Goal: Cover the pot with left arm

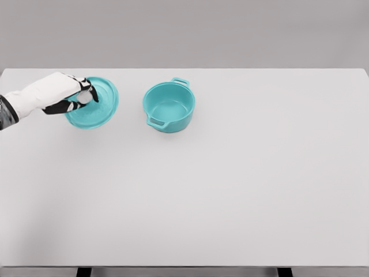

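Pot (169, 107) and lid (95, 104) were both teal, and they sat apart on the white counter (230, 190). From my far-off seat I saw the pot near the middle of the back part of the counter. It stood upright and its top was open, so I could look right down inside it. It had two little handles, one at the back right and one at the front left.

I saw the lid to the left of the pot, near it but not touching. It was round and it looked a bit tilted, but I could not tell if it was off the counter or resting on it.

My left hand (78, 95) came in from the left side, with its white arm behind it. Its dark fingers (92, 92) were curled around the small silver knob (85, 98) in the middle of the lid, pinching it. The hand covered part of the lid's left side.

I could not see my right arm at all.
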